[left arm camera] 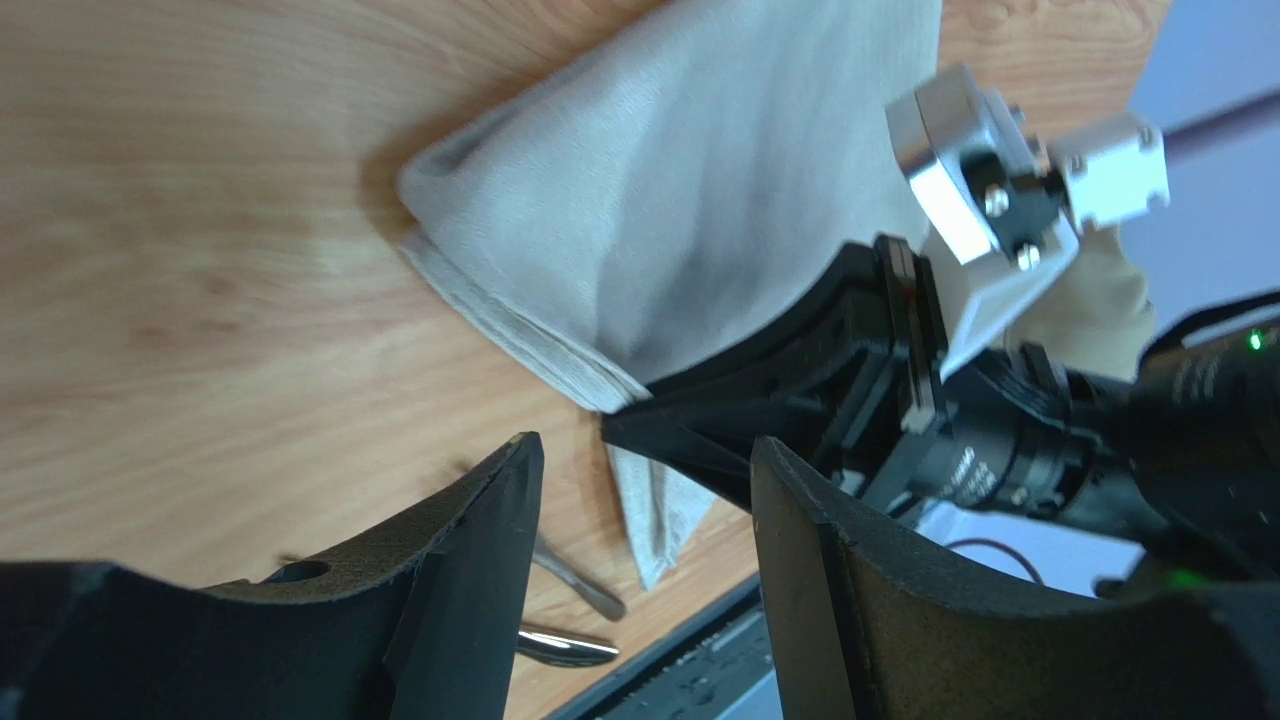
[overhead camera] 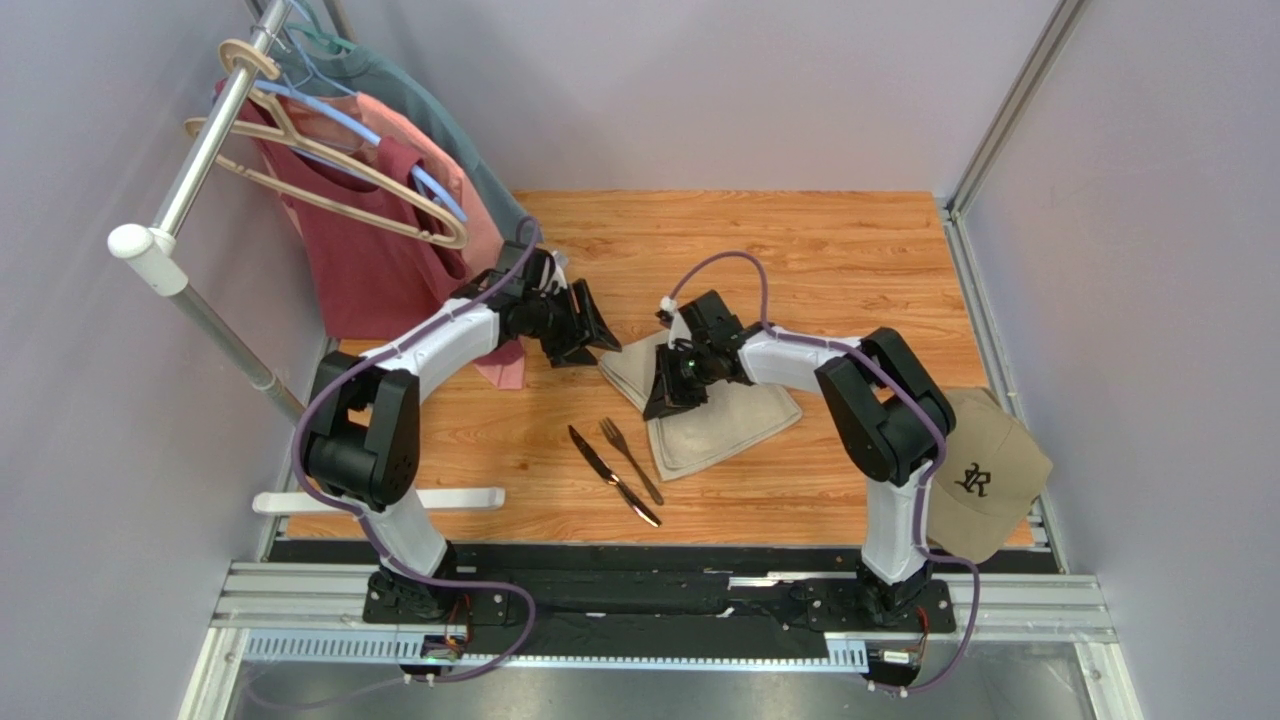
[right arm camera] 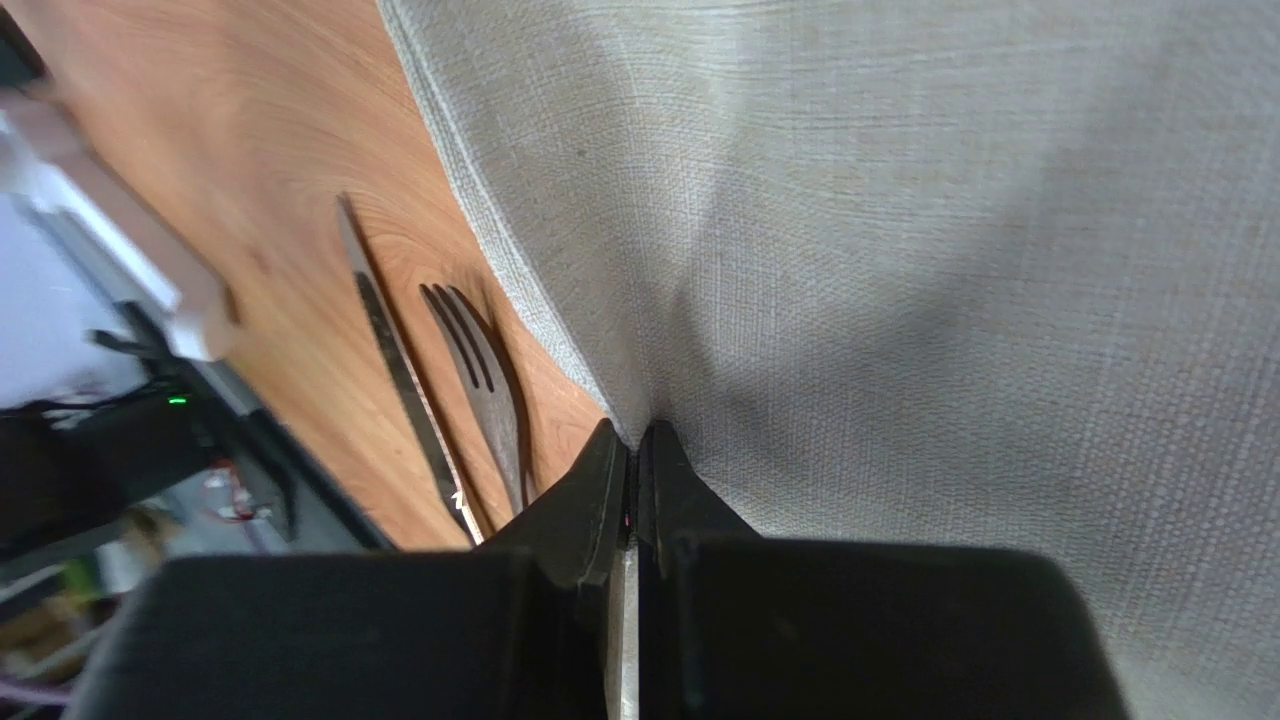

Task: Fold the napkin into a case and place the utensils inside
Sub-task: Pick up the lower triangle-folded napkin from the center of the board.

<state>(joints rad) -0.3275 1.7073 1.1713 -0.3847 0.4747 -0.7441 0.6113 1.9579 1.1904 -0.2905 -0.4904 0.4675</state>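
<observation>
1. As far as I can see from here, the right pincer (right arm camera: 633, 443) is pressed together on the left edge of the napkin (right arm camera: 932, 225). A bit of the cloth is nipped between its tips and rises away from them.
2. The left pincer (left arm camera: 643, 450) stands spread with nothing between its fingers. It hangs near the napkin's far left corner, and I cannot tell whether it touches the cloth.
3. The napkin lies in the middle of the table (overhead camera: 842, 255), between the two arms. Doubled edges show at its left corner, so I judge that at least one fold has been made. Its outline is broad and uneven, with one layer sticking out at the far left, and it is nothing like a narrow flat pouch yet.
4. The fork (right arm camera: 481, 375) and the knife (right arm camera: 394, 353) lie side by side on the bare wood, just beside the napkin's left edge and towards the arms' bases. The fork is the nearer of the two to the cloth. Neither lies on the cloth or inside it.
5. By my reckoning the job is somewhere in its first half, with the folding under way. What is left is to finish and flatten the folds into a pocket, then pick up the fork and knife and slide them in.
</observation>
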